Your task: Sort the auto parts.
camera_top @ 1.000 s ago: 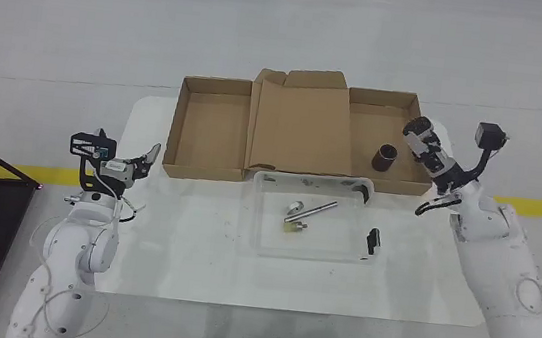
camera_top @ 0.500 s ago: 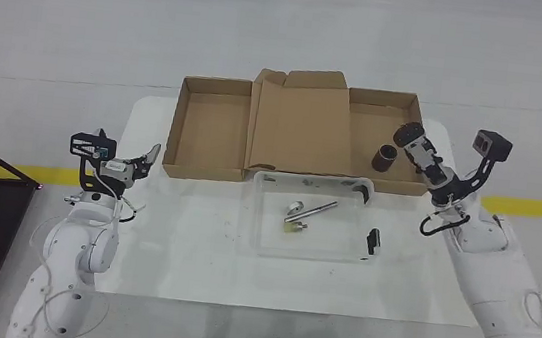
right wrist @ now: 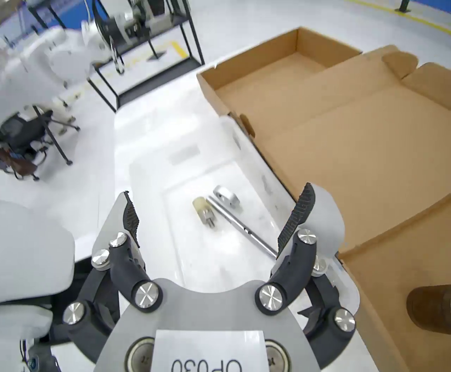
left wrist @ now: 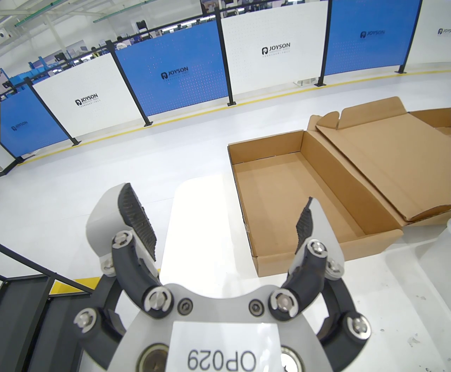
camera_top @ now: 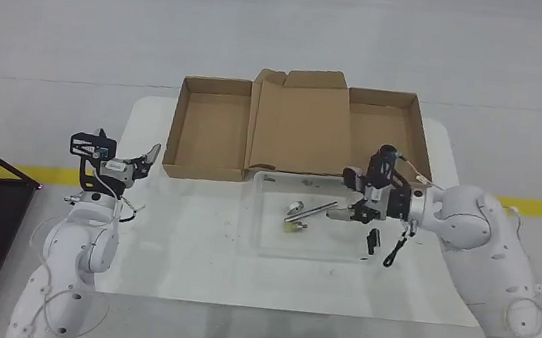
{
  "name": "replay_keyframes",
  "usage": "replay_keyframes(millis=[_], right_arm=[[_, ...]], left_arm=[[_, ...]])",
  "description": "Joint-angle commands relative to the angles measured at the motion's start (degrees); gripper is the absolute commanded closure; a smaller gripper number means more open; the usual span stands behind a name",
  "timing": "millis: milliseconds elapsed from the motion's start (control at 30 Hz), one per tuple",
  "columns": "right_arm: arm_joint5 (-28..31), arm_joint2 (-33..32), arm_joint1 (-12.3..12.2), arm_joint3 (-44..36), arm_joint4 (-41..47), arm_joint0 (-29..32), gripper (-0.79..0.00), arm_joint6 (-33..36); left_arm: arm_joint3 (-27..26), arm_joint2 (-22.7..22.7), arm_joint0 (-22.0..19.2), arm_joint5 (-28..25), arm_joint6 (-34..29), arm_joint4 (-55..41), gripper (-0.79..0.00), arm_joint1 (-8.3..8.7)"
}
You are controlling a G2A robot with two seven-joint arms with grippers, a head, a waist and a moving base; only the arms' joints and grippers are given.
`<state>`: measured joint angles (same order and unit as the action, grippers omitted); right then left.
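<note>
Right claw (right wrist: 216, 190) swung from the box (camera_top: 213, 127) to over the tray (camera_top: 313, 244), jaws apart.
Brown tube (right wrist: 428, 310), cut off, sits in the box's right side; rod (right wrist: 243, 229), ring (right wrist: 226, 194), cream part (right wrist: 203, 210) lie in tray. Left claw (left wrist: 216, 192) apart too.

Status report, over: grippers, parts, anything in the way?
Left gripper open, by the cardboard box. Right gripper open, above the tray. Rod, ring and small stud lie in tray, ungripped. Nothing in the way.
</note>
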<state>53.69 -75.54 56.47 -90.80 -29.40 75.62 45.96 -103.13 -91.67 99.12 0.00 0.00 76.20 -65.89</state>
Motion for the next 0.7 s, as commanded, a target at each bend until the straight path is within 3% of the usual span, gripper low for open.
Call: replay_keyframes(millis=[0,100,233,367,667], right_arm=[[-0.2,0.7,-0.2,-0.2,-2.0,-0.4,-0.591,1.9],[-1.8,2.0,-0.3,0.2,-4.3,-1.2,-0.369,3.8],[-2.8,4.7,-0.3,1.9,-6.6,-2.9,-0.271,6.0],[-3.6,7.7,-0.2,3.8,-8.5,-5.1,-0.256,8.3],[-5.5,13.4,0.4,4.8,-16.0,-8.4,-0.323,7.7]], left_arm=[[0.0,0.0,0.0,0.0,0.0,0.0,-0.785,0.00],[0.0,0.0,0.0,0.0,0.0,0.0,-0.785,0.00],[0.0,0.0,0.0,0.0,0.0,0.0,-0.785,0.00],[0.0,0.0,0.0,0.0,0.0,0.0,-0.785,0.00],[0.0,0.0,0.0,0.0,0.0,0.0,-0.785,0.00]])
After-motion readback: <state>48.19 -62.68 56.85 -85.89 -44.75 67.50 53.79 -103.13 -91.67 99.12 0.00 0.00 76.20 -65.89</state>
